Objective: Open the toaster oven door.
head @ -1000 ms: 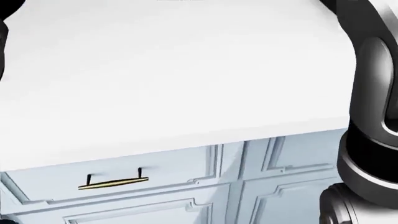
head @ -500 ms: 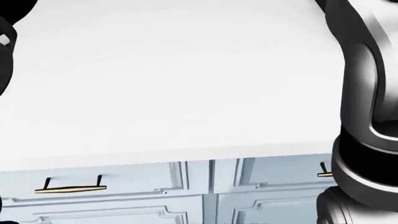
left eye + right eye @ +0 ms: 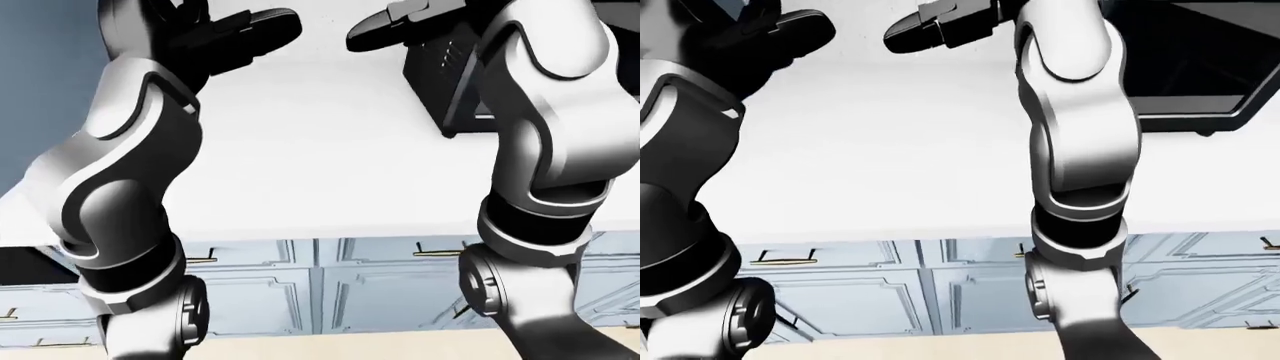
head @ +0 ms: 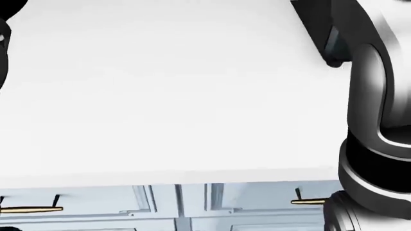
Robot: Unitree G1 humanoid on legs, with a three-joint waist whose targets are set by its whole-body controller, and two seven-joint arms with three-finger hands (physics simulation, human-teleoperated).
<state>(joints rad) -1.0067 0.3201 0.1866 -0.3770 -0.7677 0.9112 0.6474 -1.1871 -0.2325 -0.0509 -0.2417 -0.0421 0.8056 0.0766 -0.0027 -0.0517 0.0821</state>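
Observation:
The black toaster oven [image 3: 1195, 71] stands on the white counter at the top right of the right-eye view, partly hidden by my right arm. Its vented side shows in the left-eye view [image 3: 440, 71] and a corner shows in the head view [image 4: 321, 33]. I cannot tell how its door stands. My right hand [image 3: 395, 26] is raised above the counter just left of the oven, fingers stretched out, open and empty. My left hand [image 3: 245, 34] is raised further left, also open and empty. Neither hand touches the oven.
The white counter [image 3: 320, 157] fills the middle of all views. Below its near edge are pale blue cabinet fronts [image 3: 330, 292] with brass handles [image 4: 32, 209]. A blue wall [image 3: 40, 90] is at the left, and a strip of beige floor [image 3: 330, 346] at the bottom.
The whole head view has shifted: the cabinet handles slid left and down, so the camera moved. The toaster oven's corner has come into view at the top right.

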